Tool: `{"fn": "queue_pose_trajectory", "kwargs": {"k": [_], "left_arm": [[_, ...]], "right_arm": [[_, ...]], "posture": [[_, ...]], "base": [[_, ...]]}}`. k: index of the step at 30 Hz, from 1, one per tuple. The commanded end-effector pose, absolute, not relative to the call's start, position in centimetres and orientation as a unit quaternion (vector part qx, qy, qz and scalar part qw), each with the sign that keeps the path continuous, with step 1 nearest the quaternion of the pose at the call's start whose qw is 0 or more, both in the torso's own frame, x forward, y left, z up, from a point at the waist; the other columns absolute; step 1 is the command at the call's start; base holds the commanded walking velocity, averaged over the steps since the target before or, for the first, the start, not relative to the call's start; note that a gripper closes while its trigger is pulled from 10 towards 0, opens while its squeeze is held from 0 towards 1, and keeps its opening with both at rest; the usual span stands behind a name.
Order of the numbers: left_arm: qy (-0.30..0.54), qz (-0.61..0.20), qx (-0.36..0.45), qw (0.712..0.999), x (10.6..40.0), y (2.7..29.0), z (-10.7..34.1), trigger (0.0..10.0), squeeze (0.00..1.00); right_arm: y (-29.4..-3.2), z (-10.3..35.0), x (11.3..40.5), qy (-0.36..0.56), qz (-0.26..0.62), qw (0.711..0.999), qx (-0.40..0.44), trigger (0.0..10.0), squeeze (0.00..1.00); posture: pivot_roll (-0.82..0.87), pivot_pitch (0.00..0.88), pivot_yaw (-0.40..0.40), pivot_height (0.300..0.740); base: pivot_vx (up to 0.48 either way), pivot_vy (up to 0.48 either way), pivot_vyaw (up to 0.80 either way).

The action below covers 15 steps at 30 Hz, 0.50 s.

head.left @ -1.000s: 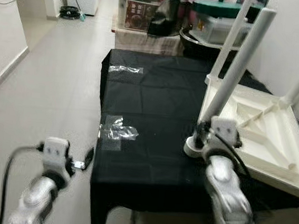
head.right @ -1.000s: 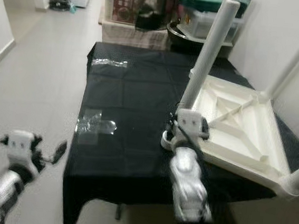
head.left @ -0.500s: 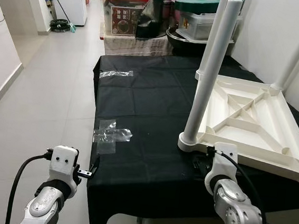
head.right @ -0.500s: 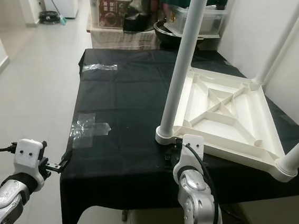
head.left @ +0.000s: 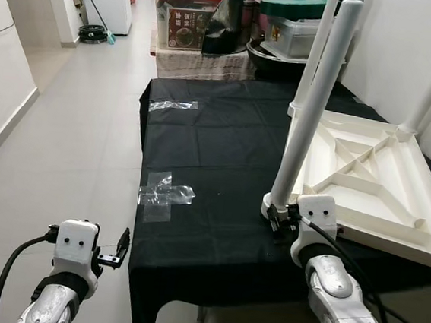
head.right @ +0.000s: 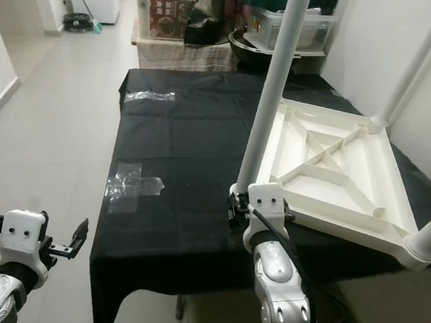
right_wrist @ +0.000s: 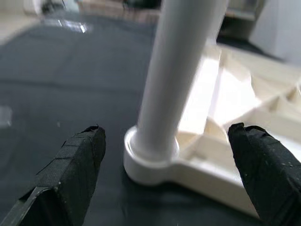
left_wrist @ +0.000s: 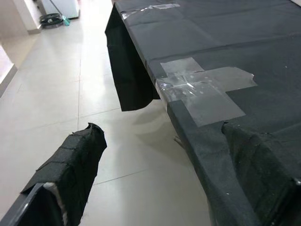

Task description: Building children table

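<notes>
The white plastic children's table top point(head.left: 366, 184) lies upside down on the black-covered bench point(head.left: 216, 154). Three white tube legs are seen fitted; one point(right_wrist: 176, 80) stands between the wide-spread right pincer point(right_wrist: 164, 183). The left pincer point(left_wrist: 160, 188), also wide, hangs at the bench edge, holding nothing.

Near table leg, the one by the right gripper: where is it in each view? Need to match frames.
Left eye: near table leg, right of centre, upright.
Right eye: centre.
Left wrist: not in it.
Right wrist: centre, between the open fingers.
Shared landmark: clear tape patch on the black cloth, also in the left wrist view.
</notes>
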<state>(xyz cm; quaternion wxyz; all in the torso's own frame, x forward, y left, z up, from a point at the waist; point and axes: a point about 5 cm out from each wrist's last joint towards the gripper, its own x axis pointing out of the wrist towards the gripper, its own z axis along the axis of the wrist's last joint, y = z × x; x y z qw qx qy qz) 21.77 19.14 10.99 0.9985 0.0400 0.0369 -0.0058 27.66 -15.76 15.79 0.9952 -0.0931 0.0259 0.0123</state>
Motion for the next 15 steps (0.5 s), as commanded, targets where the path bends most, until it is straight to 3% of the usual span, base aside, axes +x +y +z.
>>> {"fn": "queue_pose_trajectory", "kwargs": {"k": [1,2,15], "left_arm": [[0.039,-0.001,0.043,0.998,21.7,19.0,11.1,10.0,0.0],[0.039,0.0,0.044,0.998,21.7,19.0,11.1,10.0,0.0],[0.035,0.004,0.048,0.998,22.1,18.7,11.4,10.0,0.0]], "right_arm": [[-15.0,16.4,28.1,0.006,0.028,0.996,-0.084,10.0,0.0],[-14.7,16.4,28.2,0.0,0.032,0.996,-0.083,10.0,0.0],[-14.3,17.2,30.0,-0.039,0.046,0.995,-0.08,10.0,0.0]], "posture": [[-0.03,0.0,-0.04,0.74],[-0.03,0.0,-0.04,0.74],[-0.02,0.0,-0.052,0.74]], "base": [[0.0,-0.48,0.0],[0.0,-0.48,0.0],[0.0,0.0,0.0]]}}
